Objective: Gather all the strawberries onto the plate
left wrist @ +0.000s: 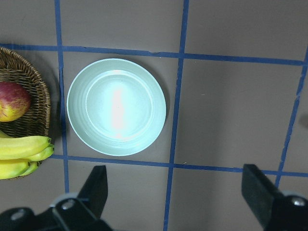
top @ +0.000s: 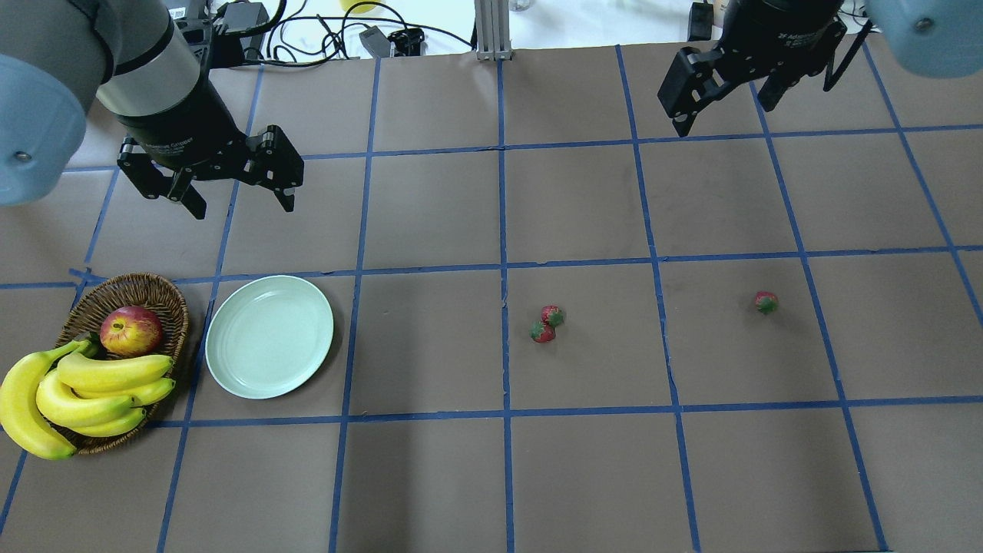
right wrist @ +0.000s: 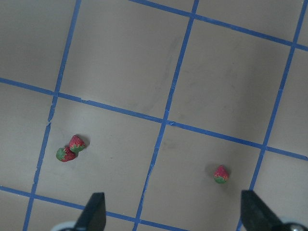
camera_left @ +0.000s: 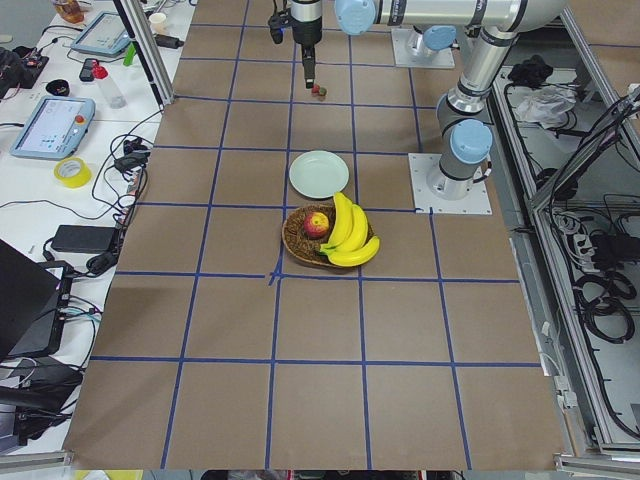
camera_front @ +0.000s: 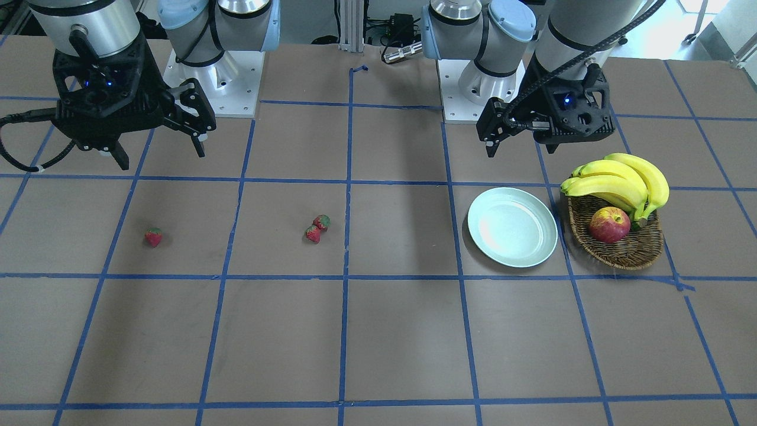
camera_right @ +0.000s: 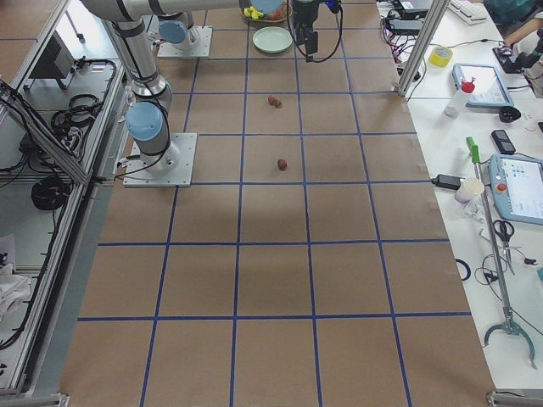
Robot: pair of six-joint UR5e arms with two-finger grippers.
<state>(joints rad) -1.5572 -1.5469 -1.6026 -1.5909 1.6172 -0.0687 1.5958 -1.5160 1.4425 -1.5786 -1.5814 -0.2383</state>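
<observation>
The left gripper [top: 244, 201] hangs well above the table [top: 430, 207], fingers spread wide, nothing between them. Its wrist view looks down on the plate [top: 269, 338], whose one rim sits just beside the wicker basket [top: 153, 288] of apple [top: 130, 330] and bananas [top: 92, 380]; the other rim faces bare brown surface. The right gripper [top: 722, 115] is also raised and spread. A touching pair of strawberries [top: 543, 332] lies near mid-table, well apart from the plate. The third strawberry [top: 766, 302] lies alone further to the robot's right, bare table around it
</observation>
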